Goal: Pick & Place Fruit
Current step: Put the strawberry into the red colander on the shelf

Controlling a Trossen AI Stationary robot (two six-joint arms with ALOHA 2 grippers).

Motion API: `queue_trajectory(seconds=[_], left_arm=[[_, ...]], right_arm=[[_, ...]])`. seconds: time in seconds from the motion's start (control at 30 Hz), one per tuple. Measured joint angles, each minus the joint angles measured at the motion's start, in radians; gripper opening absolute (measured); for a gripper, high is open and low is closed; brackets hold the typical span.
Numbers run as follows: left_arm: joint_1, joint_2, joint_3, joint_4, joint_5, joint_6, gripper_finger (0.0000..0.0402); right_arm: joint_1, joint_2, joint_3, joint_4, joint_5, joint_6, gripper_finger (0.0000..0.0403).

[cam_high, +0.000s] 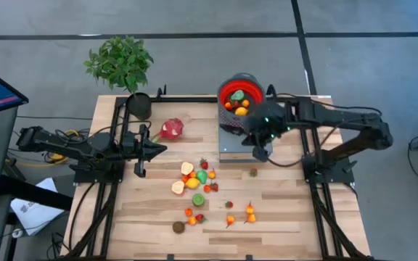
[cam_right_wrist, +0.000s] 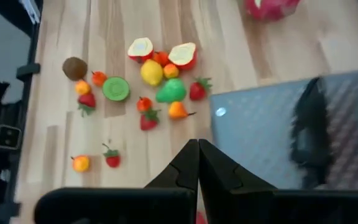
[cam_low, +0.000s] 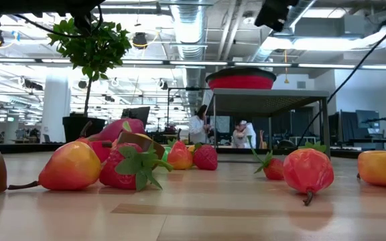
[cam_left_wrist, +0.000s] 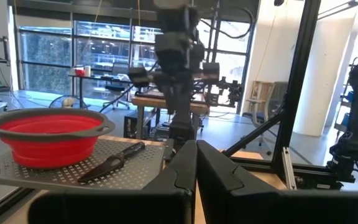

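Note:
Many small toy fruits lie loose on the wooden table, with a brown one nearer the front and a pink-red dragon fruit farther back. More fruit lies in the red bowl, which stands on a grey perforated platform. My right gripper hangs shut over the platform's near edge with nothing between its fingers; in its wrist view the fruits lie on the table beyond. My left gripper waits shut beside the dragon fruit, raised off the table.
A black-handled knife lies on the platform next to the bowl. A potted plant stands at the table's far left corner. Black frame rails run along both sides. Bare wood lies right of the fruits.

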Motion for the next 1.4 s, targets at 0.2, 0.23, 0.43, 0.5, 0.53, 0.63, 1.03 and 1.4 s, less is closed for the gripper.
queue_trajectory(seconds=[0.2,0.23,0.43,0.5,0.53,0.63,1.03,1.4], left_arm=[[0.000,0.000,0.000,0.000,0.000,0.000,0.0003],[0.000,0.000,0.000,0.000,0.000,0.000,0.0003],[0.000,0.000,0.000,0.000,0.000,0.000,0.0003],[0.000,0.000,0.000,0.000,0.000,0.000,0.0003],[0.000,0.000,0.000,0.000,0.000,0.000,0.0003],[0.000,0.000,0.000,0.000,0.000,0.000,0.0003],[0.000,0.000,0.000,0.000,0.000,-0.001,0.0003],[0.000,0.000,0.000,0.000,0.000,-0.001,0.0003]], right_arm=[[0.144,-0.085,-0.128,0.022,0.141,0.237,0.0001],[0.174,-0.095,-0.140,0.022,0.166,0.276,0.0001],[0.363,-0.105,-0.164,0.016,0.309,0.488,0.0001],[0.421,-0.092,-0.164,0.018,0.345,0.547,0.0001],[0.449,-0.085,-0.164,0.014,0.361,0.577,0.0001],[0.525,-0.057,-0.164,0.006,0.406,0.669,0.0000],[0.706,0.134,-0.164,-0.041,0.514,0.968,0.0000],[0.789,0.297,-0.164,-0.086,0.513,1.288,0.0000]])
